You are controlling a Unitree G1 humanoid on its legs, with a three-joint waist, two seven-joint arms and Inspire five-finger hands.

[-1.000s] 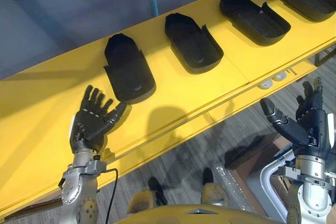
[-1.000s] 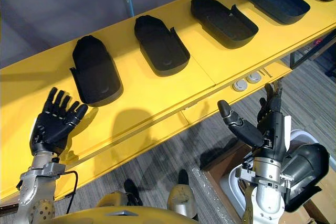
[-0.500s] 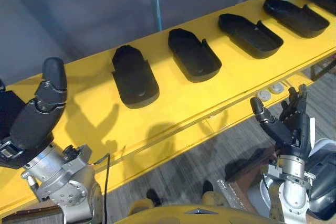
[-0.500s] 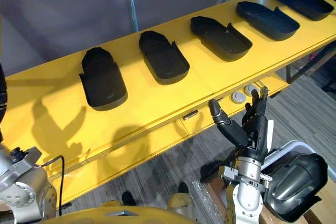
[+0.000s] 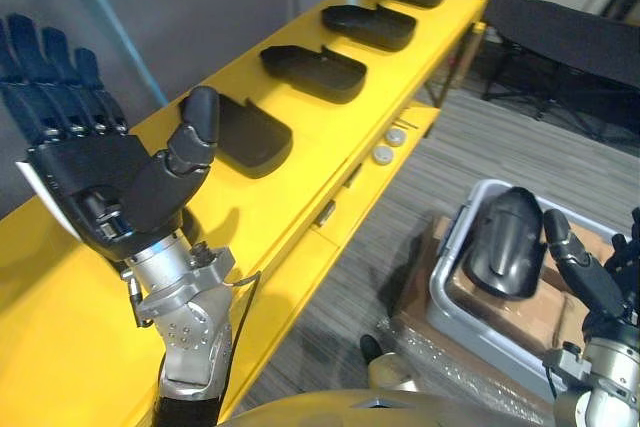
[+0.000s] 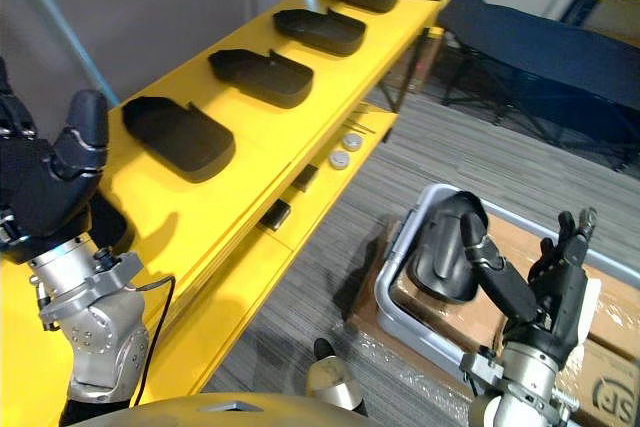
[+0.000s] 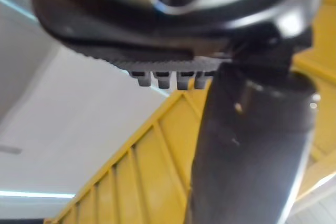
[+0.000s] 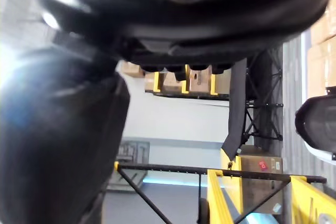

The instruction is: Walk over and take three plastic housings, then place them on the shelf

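Black left hand (image 5: 100, 187) raised, fingers straight, empty. Five shelf housings (image 5: 312, 70) line the yellow shelf (image 5: 290, 182). Bin housing (image 5: 505, 252) sits in the grey bin (image 6: 395, 279); right hand (image 6: 550, 297) is near it, fingers spread, empty. Probably a light, stiff, slick shell: grip across the side walls.

Print on the cardboard box (image 6: 612, 387) seems illegible; nothing else readable.

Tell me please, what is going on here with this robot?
The robot stands beside a yellow shelf where five housings lie in a row. Both hands are empty with straight fingers: the left hand is raised over the shelf, and the right hand hangs low near a grey bin on the floor. Another housing lies in that bin, not yet picked up.
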